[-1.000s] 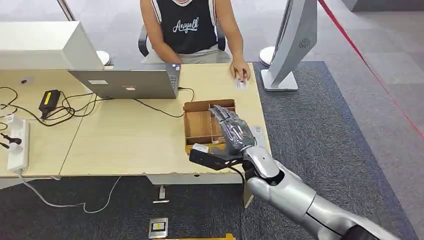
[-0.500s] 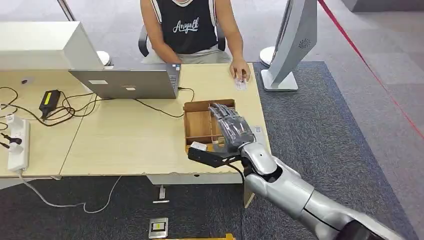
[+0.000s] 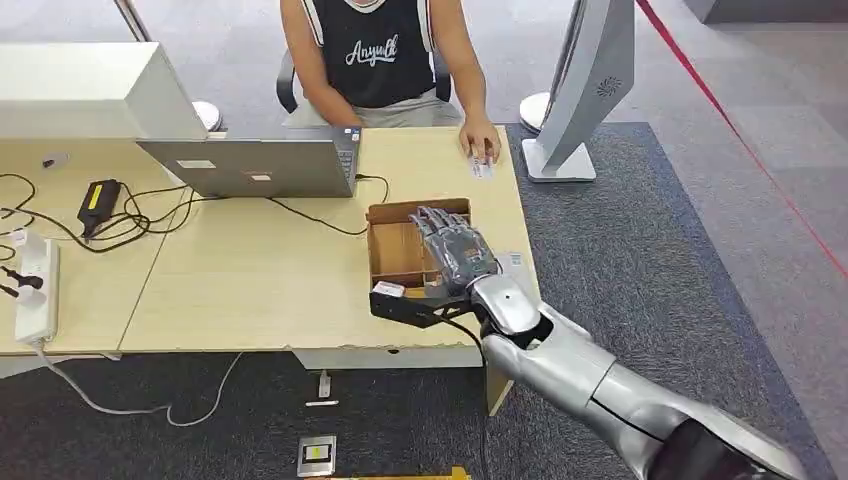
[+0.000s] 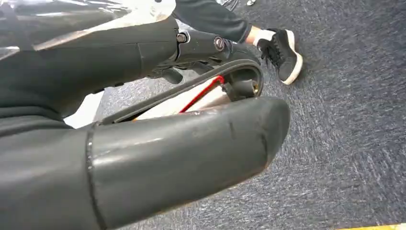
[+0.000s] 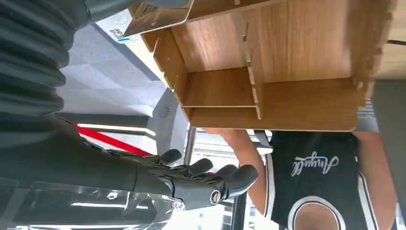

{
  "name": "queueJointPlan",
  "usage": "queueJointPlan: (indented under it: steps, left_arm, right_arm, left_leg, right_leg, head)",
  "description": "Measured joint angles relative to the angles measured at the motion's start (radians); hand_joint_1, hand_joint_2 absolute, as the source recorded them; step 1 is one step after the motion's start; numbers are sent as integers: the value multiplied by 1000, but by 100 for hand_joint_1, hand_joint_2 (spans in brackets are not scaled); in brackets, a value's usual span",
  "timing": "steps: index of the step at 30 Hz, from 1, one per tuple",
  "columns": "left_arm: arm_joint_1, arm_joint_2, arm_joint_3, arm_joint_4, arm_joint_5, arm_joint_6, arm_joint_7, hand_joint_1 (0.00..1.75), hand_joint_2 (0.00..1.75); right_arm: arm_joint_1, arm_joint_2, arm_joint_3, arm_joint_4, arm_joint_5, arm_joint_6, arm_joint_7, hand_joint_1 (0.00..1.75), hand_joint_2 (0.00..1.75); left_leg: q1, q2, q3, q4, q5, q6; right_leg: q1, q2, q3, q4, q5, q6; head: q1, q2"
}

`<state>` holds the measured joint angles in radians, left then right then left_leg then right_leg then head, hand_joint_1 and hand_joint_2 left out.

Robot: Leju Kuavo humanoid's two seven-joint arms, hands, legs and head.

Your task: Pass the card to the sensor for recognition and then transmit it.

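A small white card [image 3: 483, 168] lies near the table's far right edge, under a person's hand [image 3: 480, 138]. A second white card with printed code [image 3: 515, 262] lies on the table just right of the wooden divided box [image 3: 395, 250]; the right wrist view shows this card [image 5: 119, 21] beside the box [image 5: 287, 48]. My right hand [image 3: 455, 250] hovers over the box's right compartments with fingers [image 5: 191, 179] stretched out and nothing in them. My left hand's thick grey thumb [image 4: 191, 153] hangs over the carpet; its fingers are partly hidden.
A person [image 3: 380, 50] sits across the table behind a grey laptop [image 3: 255, 165]. Cables, a black adapter [image 3: 98, 203] and a white power strip [image 3: 35, 285] lie at the left. A tall white stand [image 3: 585, 90] rises at the far right corner.
My right arm has slid a little left and forward, carrying the hand farther over the box. The person and the cards have stayed put.
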<state>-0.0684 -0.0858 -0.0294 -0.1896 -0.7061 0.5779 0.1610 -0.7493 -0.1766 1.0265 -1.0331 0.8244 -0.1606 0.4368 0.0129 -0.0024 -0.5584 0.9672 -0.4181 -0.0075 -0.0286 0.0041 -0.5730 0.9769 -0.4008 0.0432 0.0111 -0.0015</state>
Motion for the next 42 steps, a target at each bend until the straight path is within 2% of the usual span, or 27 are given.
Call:
queueJointPlan:
  steps: [10,18,31,42]
  left_arm:
    - [1,2,-20,-1,23,6,7,0,0]
    - [3,4,-41,-4,50,11,7,0,0]
    - [4,4,-60,-6,64,12,6,0,0]
    - [6,11,-87,-7,91,16,15,0,0]
  right_arm:
    - [-8,17,11,67,-7,34,3,0,175]
    - [-8,16,17,100,-14,86,30,0,175]
    - [-9,14,18,131,-16,97,43,0,175]
    - [-6,-18,15,131,-20,98,76,0,175]
  left_leg:
    - [0,0,0,0,0,0]
    - [0,0,0,0,0,0]
    - [0,0,0,0,0,0]
    - [0,0,1,0,0,0]
  right_leg:
    - [0,0,0,0,0,0]
    - [0,0,0,0,0,0]
    - [0,0,0,0,0,0]
    - [0,0,0,0,0,0]
  head:
    - [0,0]
    - [0,0]
    - [0,0]
    - [0,0]
